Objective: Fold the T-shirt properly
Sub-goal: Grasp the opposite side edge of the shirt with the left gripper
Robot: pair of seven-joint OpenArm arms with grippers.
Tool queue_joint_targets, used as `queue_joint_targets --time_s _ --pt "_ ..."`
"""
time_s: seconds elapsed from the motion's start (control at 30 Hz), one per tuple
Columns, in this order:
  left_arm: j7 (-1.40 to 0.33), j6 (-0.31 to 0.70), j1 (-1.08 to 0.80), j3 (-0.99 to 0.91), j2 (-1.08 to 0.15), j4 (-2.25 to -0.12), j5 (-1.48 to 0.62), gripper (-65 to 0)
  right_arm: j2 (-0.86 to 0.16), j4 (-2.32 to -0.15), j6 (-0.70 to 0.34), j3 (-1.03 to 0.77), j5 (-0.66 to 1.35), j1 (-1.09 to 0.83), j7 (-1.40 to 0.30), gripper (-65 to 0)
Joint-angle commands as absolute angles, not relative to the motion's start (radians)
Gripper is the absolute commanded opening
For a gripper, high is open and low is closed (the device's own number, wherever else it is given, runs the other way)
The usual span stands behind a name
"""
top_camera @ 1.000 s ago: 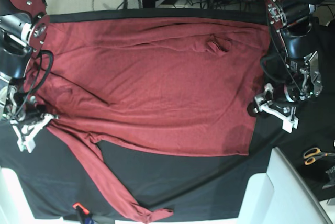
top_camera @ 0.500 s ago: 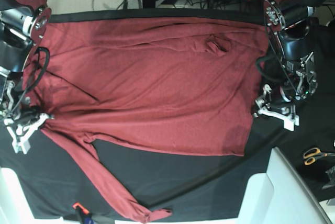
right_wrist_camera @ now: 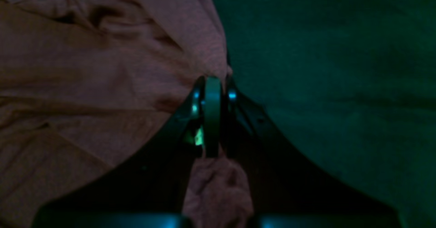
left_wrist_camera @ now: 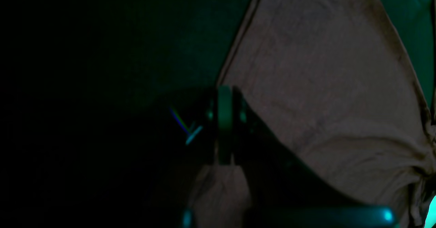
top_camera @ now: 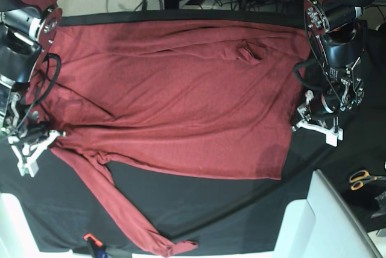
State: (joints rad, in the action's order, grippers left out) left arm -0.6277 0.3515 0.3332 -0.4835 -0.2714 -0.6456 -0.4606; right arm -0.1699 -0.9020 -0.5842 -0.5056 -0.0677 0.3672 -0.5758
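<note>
Wrist views dark; both grippers pinch T-shirt [top_camera: 181, 101] edges.

No text, label, brand, number or sign can be read in any view.

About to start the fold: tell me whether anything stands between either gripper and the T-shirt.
Nothing visible does. The right gripper is shut on the T-shirt at its shoulder edge, and the left gripper is shut on its hem edge. Fabric shows bunched behind both closed jaws.

bare black cloth [top_camera: 199, 201] in front, scissors [top_camera: 362, 178] at edge
</note>
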Motion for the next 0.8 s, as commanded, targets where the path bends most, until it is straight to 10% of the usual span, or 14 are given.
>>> queue_joint_targets --time_s 0.0,0.77 --pt "-0.651 0.340 0.325 -0.486 -0.291 -0.657 -0.438 -65.0 -0.185 -0.918 -0.584 -0.506 -0.061 0.384 -0.561 -64.4" --pt "-0.746 0.337 -0.061 -0.496 -0.251 -1.271 -0.447 -65.0 -0.173 -0.920 -0.584 -0.506 -0.059 0.366 -0.561 -64.4"
